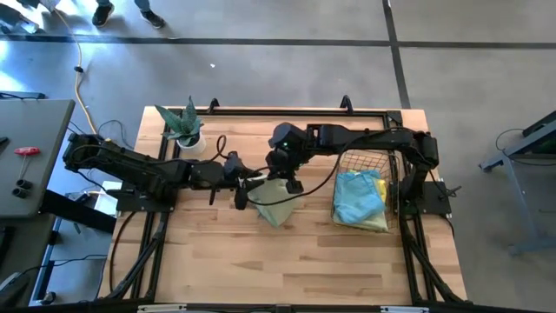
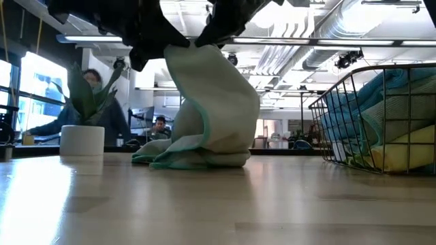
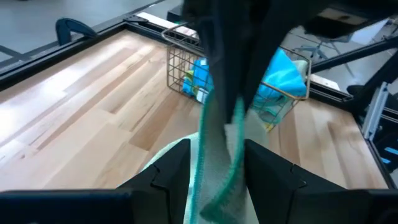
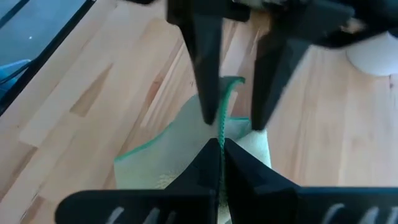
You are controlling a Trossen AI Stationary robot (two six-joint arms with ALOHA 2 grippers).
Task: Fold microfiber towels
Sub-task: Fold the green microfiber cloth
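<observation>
- High view: we have both arms meeting at mid-tabletop [image 1: 261, 269] over a pale green towel [image 1: 276, 209]. The right pincer [image 1: 294, 185] is clamped on its edge; the left pincer [image 1: 241, 196] sits just beside it. To the right, the wire basket [image 1: 369, 165] holds a light blue towel [image 1: 358, 198] over a yellow one [image 1: 379, 223].
- Low view: our towel [image 2: 211, 102] hangs from above, its lower part bunched on the tabletop. The basket [image 2: 354, 116] stands well apart, blue and yellow cloth inside; a potted plant [image 2: 85, 122] stands on the other side.
- Left wrist view: our left pincer's fingers [image 3: 168, 177] stand apart either side of the hanging edge, not yet closed on it. We judge that closing off-line would miss the thin hem.
- Right wrist view: the right fingers [image 4: 205, 168] pinch only the green-stitched hem; we fear so narrow a hold could slip if the left pulls sideways.
</observation>
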